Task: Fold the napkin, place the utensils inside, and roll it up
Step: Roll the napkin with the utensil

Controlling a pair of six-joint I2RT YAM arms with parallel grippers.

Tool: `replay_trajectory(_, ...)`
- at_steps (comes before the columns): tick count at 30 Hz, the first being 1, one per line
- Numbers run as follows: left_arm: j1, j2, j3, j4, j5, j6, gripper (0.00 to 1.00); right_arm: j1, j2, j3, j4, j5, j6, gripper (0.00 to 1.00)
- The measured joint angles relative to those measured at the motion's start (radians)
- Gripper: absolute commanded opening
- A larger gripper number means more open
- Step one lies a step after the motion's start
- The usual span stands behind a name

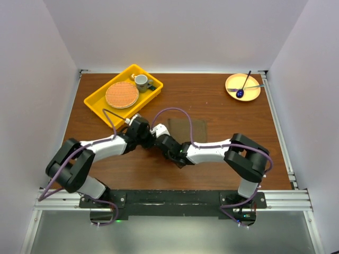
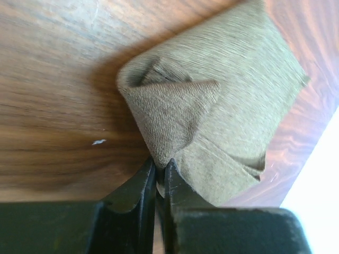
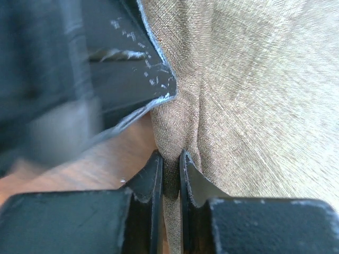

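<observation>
The olive-brown napkin (image 1: 192,130) lies on the wooden table near its middle. Its near-left part is bunched up where both grippers meet. My left gripper (image 1: 152,138) is shut on a raised fold of the napkin; in the left wrist view (image 2: 160,165) the cloth (image 2: 238,90) rises into a peak between the fingers. My right gripper (image 1: 163,141) is shut on the same bunched edge, and the right wrist view (image 3: 170,157) shows cloth (image 3: 265,95) pinched between the fingers, with the left gripper's finger (image 3: 130,71) just beside it. No gold utensils are in view.
A yellow tray (image 1: 98,101) at the back left holds a round orange woven mat (image 1: 122,94) and a mug (image 1: 141,82). A yellow plate (image 1: 231,84) at the back right holds a dark blue spoon (image 1: 242,89) and a thin pale utensil (image 1: 254,87).
</observation>
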Motion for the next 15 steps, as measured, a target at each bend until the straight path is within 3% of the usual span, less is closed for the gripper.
replay_trajectory(2, 0.002, -0.049, -0.037, 0.029, -0.005, 0.048, 0.35, -0.039, -0.013, -0.002, 0.012, -0.102, 0.010, 0.00)
replay_trajectory(6, 0.003, -0.189, -0.083, 0.047, -0.003, 0.156, 0.49, -0.156, -0.038, -0.021, 0.036, -0.337, 0.057, 0.00)
replay_trajectory(11, 0.004, -0.309, -0.084, 0.044, -0.009, 0.241, 0.53, -0.266, -0.031, -0.020, 0.043, -0.573, 0.082, 0.00)
replay_trajectory(15, 0.005, -0.402, -0.093, 0.038, -0.031, 0.296, 0.49, -0.363, 0.006, -0.008, 0.051, -0.785, 0.107, 0.00)
